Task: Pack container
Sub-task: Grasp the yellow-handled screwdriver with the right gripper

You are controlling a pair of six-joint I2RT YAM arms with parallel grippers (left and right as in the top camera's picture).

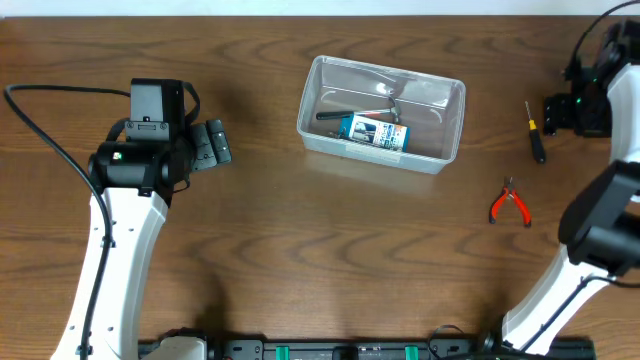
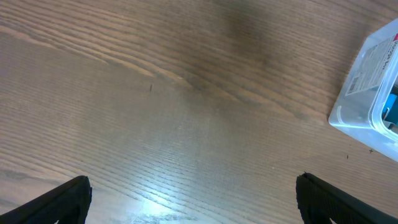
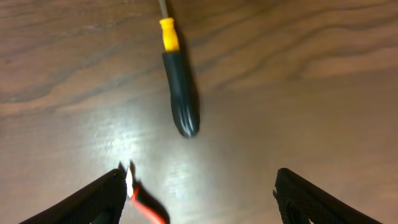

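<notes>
Clear rectangular plastic container [image 1: 452, 125] being shown at upper centre.
Left gripper [image 2: 191, 180] and right gripper [image 3: 200, 174] are being held wide, empty; a black-handled, yellow-collared screwdriver [image 3: 180, 93] is being faced.

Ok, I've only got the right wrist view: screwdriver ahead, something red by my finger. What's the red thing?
Observer: Red-handled pliers, lying apart from the screwdriver and closer to the robot's base.
Operator: Where's the container from there?
Observer: The container is to the robot's left of the screwdriver, with bare wood between them.
Operator: Anything in it already?
Observer: Yes, a blue-and-white box and a dark-handled tool behind it.
</notes>
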